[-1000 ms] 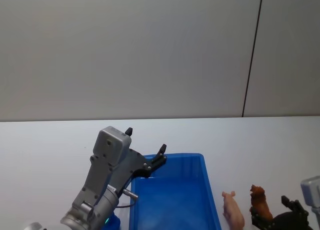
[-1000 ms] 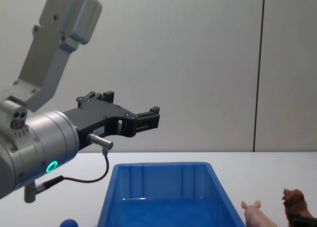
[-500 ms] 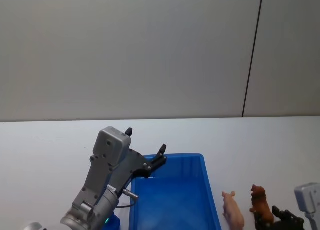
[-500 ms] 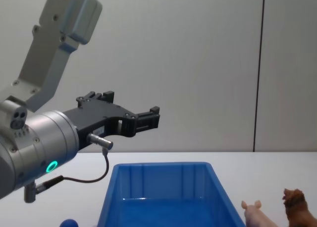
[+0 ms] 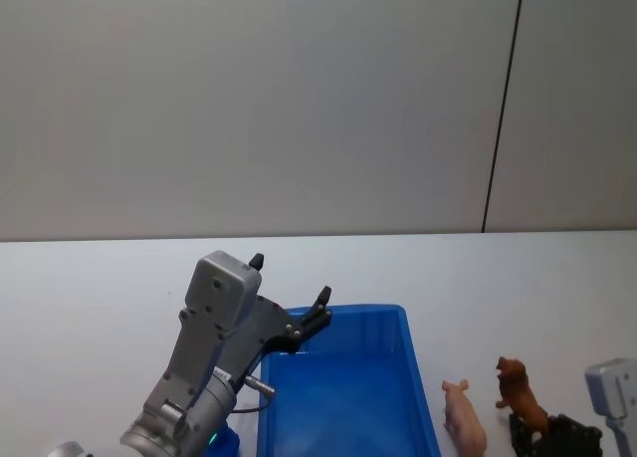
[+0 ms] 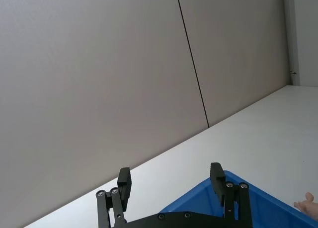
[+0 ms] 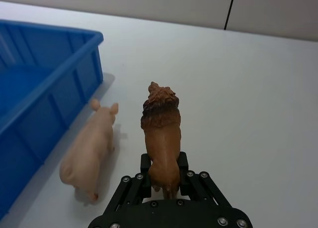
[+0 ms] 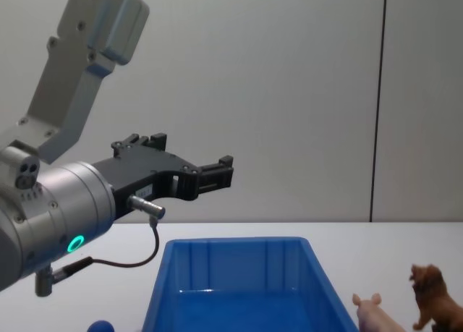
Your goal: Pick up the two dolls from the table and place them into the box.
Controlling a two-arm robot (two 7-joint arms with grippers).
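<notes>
The reddish-brown lion doll (image 7: 160,133) is clamped at its hind end by my right gripper (image 7: 164,176), which is shut on it; the lion (image 5: 520,397) tilts head-up just off the white table (image 5: 518,278), right of the box. The pale pink pig doll (image 5: 464,417) lies on the table between the lion and the blue box (image 5: 343,311), close to the box wall (image 7: 54,104). In the chest view the lion (image 8: 432,307) stands a little higher than the pig (image 8: 372,314). My left gripper (image 5: 291,278) hangs open over the box's far left corner, holding nothing.
A small blue ball (image 8: 100,326) lies on the table left of the box (image 8: 239,245). My left arm's grey body (image 8: 51,216) looms large beside the box. A plain wall with a dark vertical seam (image 5: 503,109) stands behind the table.
The right gripper has closed on the lion's hind end and the lion has risen and tipped head-up. The pig, the box and the left arm have not moved.
</notes>
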